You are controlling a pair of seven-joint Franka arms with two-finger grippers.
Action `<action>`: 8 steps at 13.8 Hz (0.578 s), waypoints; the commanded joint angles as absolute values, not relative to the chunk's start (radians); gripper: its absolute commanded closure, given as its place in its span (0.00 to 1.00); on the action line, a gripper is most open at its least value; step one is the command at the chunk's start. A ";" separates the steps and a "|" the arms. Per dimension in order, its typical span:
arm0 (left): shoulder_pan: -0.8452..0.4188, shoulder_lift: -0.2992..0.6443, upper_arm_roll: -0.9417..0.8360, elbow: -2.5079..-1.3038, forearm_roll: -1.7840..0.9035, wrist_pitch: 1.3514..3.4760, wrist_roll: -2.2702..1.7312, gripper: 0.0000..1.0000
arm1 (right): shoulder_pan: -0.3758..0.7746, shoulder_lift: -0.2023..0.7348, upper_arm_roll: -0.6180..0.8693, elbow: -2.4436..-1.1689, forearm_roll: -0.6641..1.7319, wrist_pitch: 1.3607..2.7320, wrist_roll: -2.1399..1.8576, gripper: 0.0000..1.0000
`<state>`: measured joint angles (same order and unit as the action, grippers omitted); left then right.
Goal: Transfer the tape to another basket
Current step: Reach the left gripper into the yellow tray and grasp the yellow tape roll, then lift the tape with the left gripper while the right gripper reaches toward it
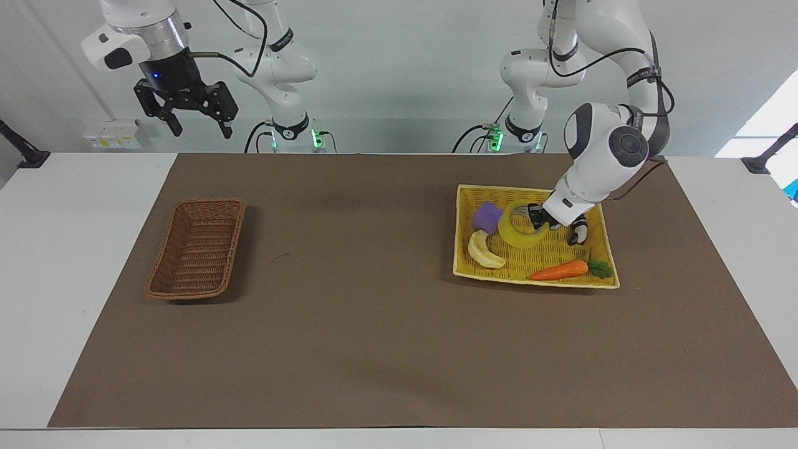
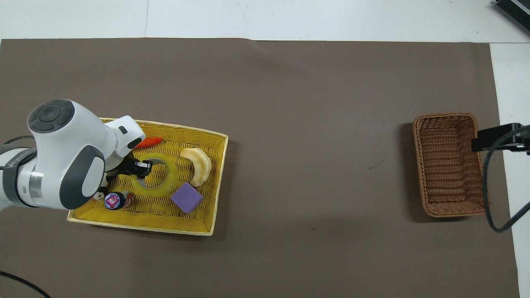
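Observation:
The yellow tape roll (image 1: 519, 232) is tilted and lifted a little above the floor of the yellow tray basket (image 1: 462, 252). My left gripper (image 1: 540, 217) is shut on the tape's rim, one finger inside the ring; in the overhead view the tape (image 2: 162, 182) hangs from the left gripper (image 2: 143, 170). The dark-brown wicker basket (image 1: 196, 247) stands empty at the right arm's end of the table, also in the overhead view (image 2: 449, 163). My right gripper (image 1: 195, 128) waits open, high above the table edge near that basket.
In the yellow tray basket (image 2: 215, 178) lie a purple cube (image 1: 487, 217), a pale banana (image 1: 484, 251), an orange carrot (image 1: 559, 270) and a small dark bottle (image 1: 578, 234). A brown mat (image 1: 374, 312) covers the table between the baskets.

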<state>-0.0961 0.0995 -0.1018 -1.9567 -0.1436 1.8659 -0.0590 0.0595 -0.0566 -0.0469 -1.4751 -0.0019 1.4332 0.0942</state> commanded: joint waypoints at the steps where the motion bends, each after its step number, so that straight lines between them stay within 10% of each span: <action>1: -0.092 0.141 -0.100 -1.867 -0.228 1.801 -0.064 1.00 | 0.073 -0.074 -0.041 -1.528 0.005 1.483 0.077 0.00; 8: -0.227 0.126 -0.109 -1.922 -0.455 1.954 -0.135 1.00 | 0.213 0.006 -0.041 -1.647 0.147 1.735 0.138 0.00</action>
<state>-0.1559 0.1344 -0.1183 -1.9061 -0.4120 1.8820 -0.0815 0.1830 -0.0089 -0.0401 -1.6326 0.1085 1.6989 0.1065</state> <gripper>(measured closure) 0.775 0.000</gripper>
